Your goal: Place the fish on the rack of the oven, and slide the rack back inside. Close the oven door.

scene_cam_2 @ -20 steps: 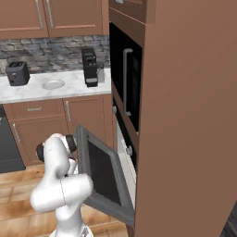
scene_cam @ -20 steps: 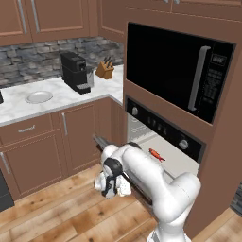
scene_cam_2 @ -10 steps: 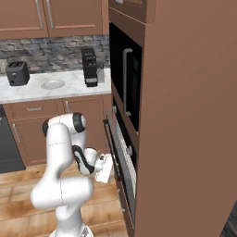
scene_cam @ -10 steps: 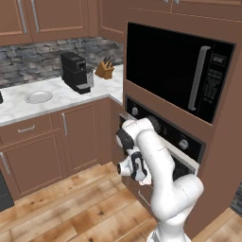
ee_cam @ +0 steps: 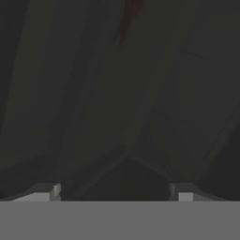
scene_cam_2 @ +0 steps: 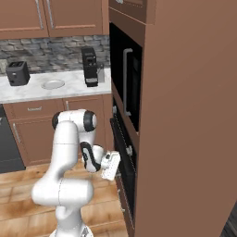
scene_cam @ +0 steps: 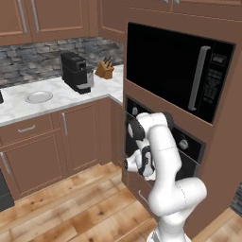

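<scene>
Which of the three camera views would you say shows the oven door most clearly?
The right base view: the oven door appears edge-on, upright against the oven, with the gripper at it. The left base view has the arm covering it; the hand view gives dark glass.

You see glossy black glass on the oven door (scene_cam_2: 121, 152), matt brown wood cabinetry (scene_cam: 33, 151), a polished marbled surface (scene_cam: 56, 101), rough stone backsplash (scene_cam: 28, 64), and a varnished plank floor (scene_cam: 75, 208).
</scene>
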You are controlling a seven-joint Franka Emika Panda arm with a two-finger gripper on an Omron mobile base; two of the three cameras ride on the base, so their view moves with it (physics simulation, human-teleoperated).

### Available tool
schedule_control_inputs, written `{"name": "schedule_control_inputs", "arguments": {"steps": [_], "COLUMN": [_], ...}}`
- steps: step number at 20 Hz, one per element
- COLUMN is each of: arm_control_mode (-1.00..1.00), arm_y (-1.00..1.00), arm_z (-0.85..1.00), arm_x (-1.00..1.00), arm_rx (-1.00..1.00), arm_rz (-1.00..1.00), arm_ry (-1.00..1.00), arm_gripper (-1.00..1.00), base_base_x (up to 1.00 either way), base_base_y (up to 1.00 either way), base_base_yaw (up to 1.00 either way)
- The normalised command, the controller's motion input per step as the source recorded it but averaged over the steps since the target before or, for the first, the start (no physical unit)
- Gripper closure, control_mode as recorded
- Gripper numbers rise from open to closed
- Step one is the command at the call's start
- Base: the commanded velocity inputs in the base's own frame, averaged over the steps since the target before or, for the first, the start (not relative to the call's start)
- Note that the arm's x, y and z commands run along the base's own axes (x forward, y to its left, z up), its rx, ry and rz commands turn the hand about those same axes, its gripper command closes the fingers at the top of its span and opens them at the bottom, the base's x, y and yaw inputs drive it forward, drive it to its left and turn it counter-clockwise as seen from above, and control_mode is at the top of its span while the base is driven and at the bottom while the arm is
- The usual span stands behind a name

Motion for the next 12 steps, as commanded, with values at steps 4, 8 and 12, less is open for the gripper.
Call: {"name": "schedule_control_inputs", "arguments": {"steps": [4,8,12], "arm_control_mode": [-1.0,-1.0,-1.0], "arm_y": [-0.49,-0.01,-0.3], "arm_z": [0.06,0.0,0.02], "arm_x": [-0.3,-0.33,-0.11], "arm_rx": [-0.11,-0.01,0.0], "arm_rz": [-0.08,0.02,0.14], "arm_ry": [-0.42,-0.34,-0.15], "arm_gripper": [-1.0,-1.0,-1.0], "base_base_x": [0.0,0.0,0.0], "base_base_y": [0.0,0.0,0.0], "base_base_yaw": [0.0,0.0,0.0]}}
